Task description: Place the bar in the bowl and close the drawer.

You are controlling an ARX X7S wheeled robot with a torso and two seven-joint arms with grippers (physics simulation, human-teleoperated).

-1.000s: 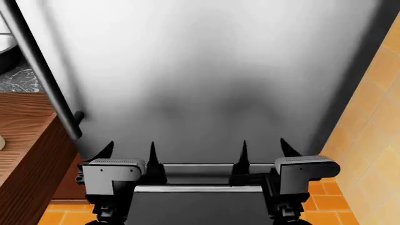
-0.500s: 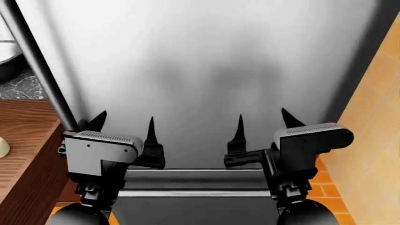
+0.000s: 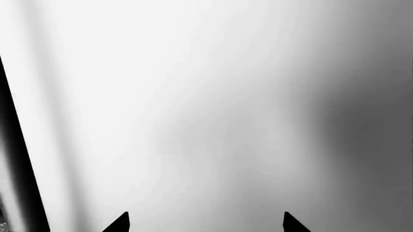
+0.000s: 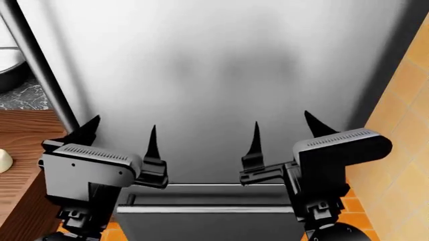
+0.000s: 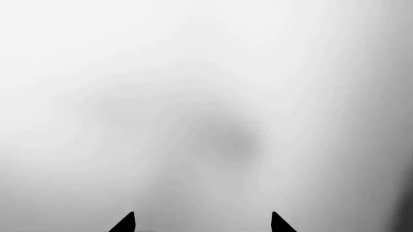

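Straight ahead in the head view, a big brushed-steel panel [image 4: 221, 65] fills most of the frame, with a dark vertical bar handle [image 4: 37, 65] along its left edge. Left gripper [image 4: 120, 138] and right gripper [image 4: 282, 131] both raised in front of it, fingers spread wide, nothing between them. Both wrist views show the grey panel plus two dark fingertips [image 3: 119, 223] at the frame edge, well apart; same for the right [image 5: 125, 223].

Far left: sliver of the bowl [image 4: 10, 68] on a dark marbled desk [image 4: 20, 98], cut off by the frame. Below it a reddish-brown wood-grain surface [image 4: 27, 145], probably the drawer; can't tell if it's open or shut from here. A pale rounded object [image 4: 4, 160] sits at its left edge, mostly cropped. Bar visible in the head view. Orange tile floor [image 4: 358, 221] at lower right.
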